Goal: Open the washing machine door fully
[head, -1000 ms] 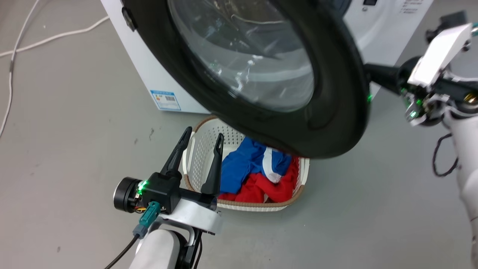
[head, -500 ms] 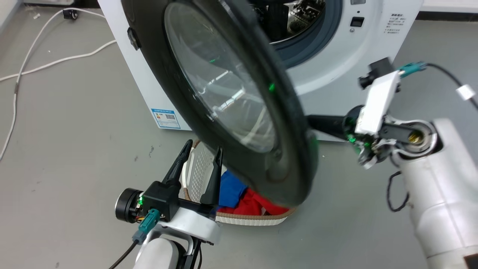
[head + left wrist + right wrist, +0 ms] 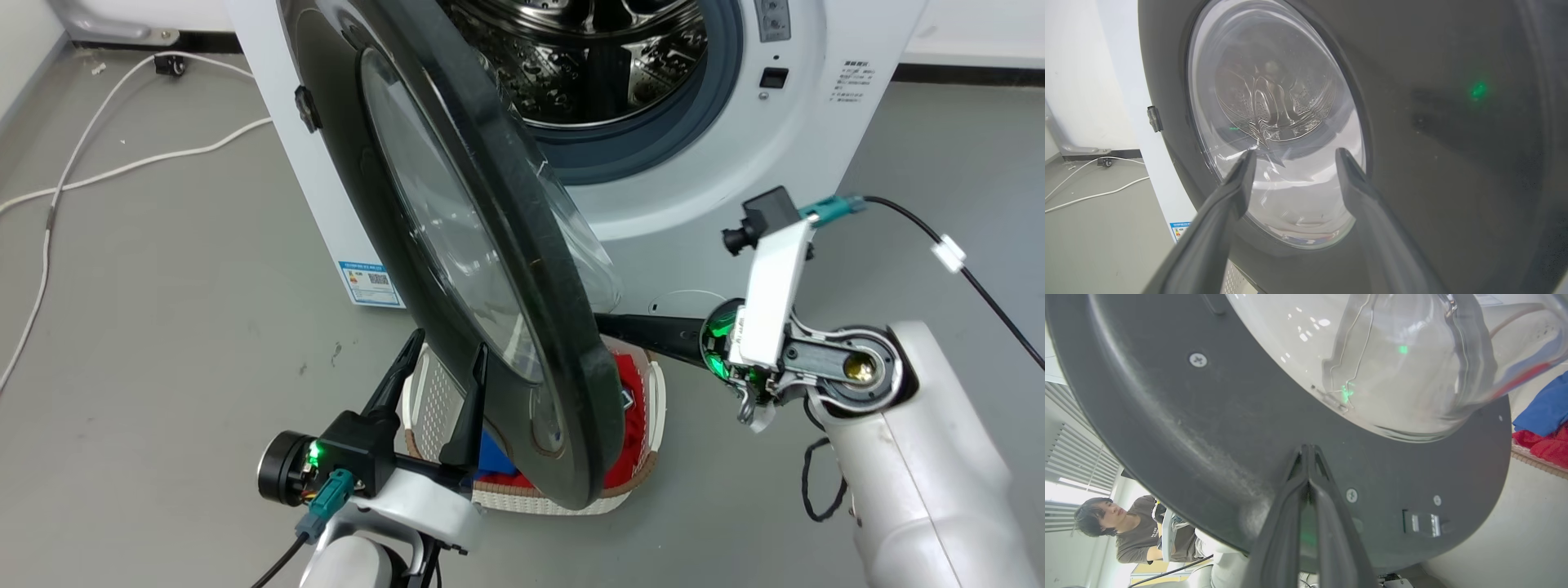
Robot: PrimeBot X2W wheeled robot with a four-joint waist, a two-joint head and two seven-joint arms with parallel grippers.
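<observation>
Since a second ago: the door (image 3: 531,269) stands at a wider angle to the washing machine (image 3: 694,188), nearly edge-on from the head view, with more of the drum (image 3: 588,57) exposed. The camera has also shifted, so part of that is viewpoint.

The door hangs from its left-side hinge, its lower edge over the laundry basket (image 3: 653,392).

Right gripper (image 3: 1308,451): fingers pinched together, holding nothing, tips seemingly against the black inner rim just below the glass bowl.

Left gripper (image 3: 449,343): fingers spread wide, empty, near the door's outer face but apart from it.

Step in hand, as I judge it: push the door further left about its hinge. Keep the tips on the flat rim, off the glass, and follow the arc so they don't slip. The left gripper looks to be in the swing path and should be cleared first.

The right wrist view gives the contact point, the latch (image 3: 1423,522) and a seated person (image 3: 1126,531). From the head view that contact lies behind the door.
</observation>
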